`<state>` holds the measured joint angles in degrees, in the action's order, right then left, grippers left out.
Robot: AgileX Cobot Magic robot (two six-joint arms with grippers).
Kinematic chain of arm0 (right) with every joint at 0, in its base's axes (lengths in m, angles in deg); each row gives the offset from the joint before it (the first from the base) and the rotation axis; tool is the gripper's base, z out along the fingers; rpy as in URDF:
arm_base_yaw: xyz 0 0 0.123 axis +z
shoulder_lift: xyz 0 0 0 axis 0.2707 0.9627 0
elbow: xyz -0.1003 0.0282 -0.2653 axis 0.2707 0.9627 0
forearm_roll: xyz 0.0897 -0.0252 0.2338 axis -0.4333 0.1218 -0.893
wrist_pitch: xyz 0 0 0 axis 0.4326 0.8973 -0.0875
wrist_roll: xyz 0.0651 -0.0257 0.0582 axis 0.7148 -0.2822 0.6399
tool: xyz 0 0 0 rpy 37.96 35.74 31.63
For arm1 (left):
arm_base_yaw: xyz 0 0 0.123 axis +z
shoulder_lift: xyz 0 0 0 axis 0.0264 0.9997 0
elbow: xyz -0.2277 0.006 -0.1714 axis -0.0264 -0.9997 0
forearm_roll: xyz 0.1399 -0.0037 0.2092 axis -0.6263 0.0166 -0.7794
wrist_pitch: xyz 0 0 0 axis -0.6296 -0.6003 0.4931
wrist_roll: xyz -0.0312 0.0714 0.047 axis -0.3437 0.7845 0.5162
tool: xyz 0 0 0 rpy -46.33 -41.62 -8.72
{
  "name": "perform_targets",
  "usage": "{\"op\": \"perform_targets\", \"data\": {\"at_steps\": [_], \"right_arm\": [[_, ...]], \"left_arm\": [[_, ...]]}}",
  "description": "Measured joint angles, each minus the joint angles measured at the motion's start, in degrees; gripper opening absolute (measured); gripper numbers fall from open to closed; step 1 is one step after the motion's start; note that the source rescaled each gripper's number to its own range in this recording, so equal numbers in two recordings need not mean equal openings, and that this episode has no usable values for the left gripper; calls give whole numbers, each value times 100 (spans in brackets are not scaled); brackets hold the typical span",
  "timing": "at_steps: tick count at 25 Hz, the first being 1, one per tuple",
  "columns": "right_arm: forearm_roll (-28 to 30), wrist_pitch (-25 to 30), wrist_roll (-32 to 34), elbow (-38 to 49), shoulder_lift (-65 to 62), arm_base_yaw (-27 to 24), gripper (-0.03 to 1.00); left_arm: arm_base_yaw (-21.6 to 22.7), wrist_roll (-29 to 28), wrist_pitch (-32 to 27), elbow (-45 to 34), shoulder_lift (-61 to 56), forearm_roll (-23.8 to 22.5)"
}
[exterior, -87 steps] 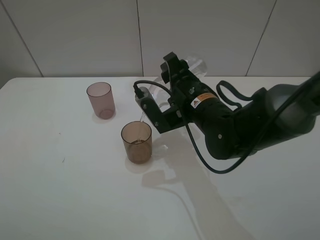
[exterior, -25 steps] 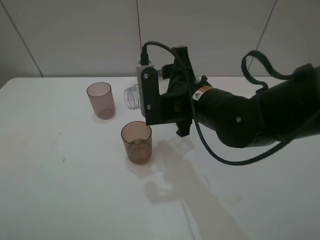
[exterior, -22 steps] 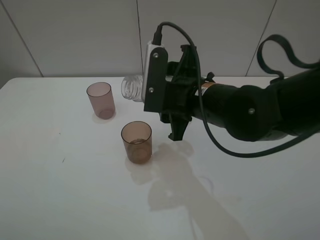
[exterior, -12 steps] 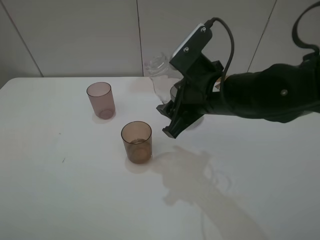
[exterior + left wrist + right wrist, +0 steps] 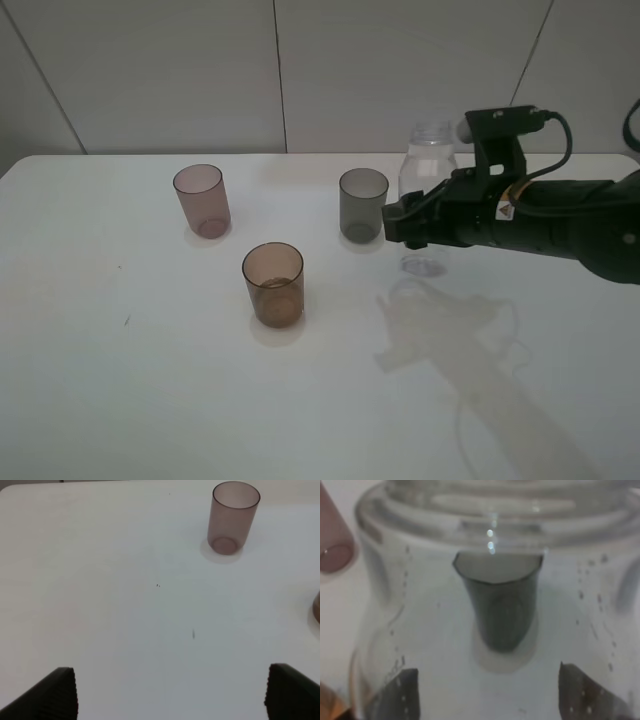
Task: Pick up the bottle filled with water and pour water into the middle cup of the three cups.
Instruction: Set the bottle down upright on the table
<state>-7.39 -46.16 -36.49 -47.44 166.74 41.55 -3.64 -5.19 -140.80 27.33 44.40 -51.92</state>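
white desk (image 5: 120, 400), viewed from high up. nearest, left gripper (image 5: 172, 695) hovering over the bare left part of the desk, on the near side of the mauve-pink cup (image 5: 235, 517); ribbed fingertips (image 5: 62, 695) spread wide, nothing between them. farther in, just left of the desk's middle, amber-brown middle cup (image 5: 272, 284), upright, standing alone; cannot tell how much water inside. beyond it, right of the middle and toward the far edge, clear bottle (image 5: 428, 165), upright, uncapped, clamped around its lower half by the right gripper (image 5: 412, 228), pads (image 5: 395, 697) pressed to either side. droplets on the bottle's inner wall, water level not readable; base at or just above the desk, cannot tell which. beside the bottle on its left-edge side, smoky grey cup (image 5: 362, 204), upright, not touching it. pink cup upright too, farthest toward the far left corner. right arm (image 5: 560, 225) reaching in low and level from the right edge. small orange-and-white label (image 5: 508, 205) on the arm, writing too small to read.
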Motion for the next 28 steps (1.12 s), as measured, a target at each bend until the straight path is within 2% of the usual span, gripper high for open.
{"op": "perform_targets", "data": {"at_steps": [4, 9, 11, 15, 18, 23, 28], "right_arm": [[-284, -1259, -203, 229, 443, -309, 0], [-1282, -2615, -1455, 258, 1333, -351, 0], [-1449, -3242, -1728, 262, 1635, -358, 0], [-1543, -4296, -1846, 263, 2163, -366, 0], [-1592, -4573, -1866, 263, 2455, -366, 0], [-1592, -4591, -1860, 263, 2927, -366, 0], [-1592, -4618, -1541, 263, 3156, -366, 0]], "left_arm": [[0, 0, 0, 0, 0, 0], [0, 0, 0, 0, 0, 0], [0, 0, 0, 0, 0, 0], [0, 0, 0, 0, 0, 0], [0, 0, 0, 0, 0, 0], [0, 0, 0, 0, 0, 0], [0, 0, 0, 0, 0, 0]]}}
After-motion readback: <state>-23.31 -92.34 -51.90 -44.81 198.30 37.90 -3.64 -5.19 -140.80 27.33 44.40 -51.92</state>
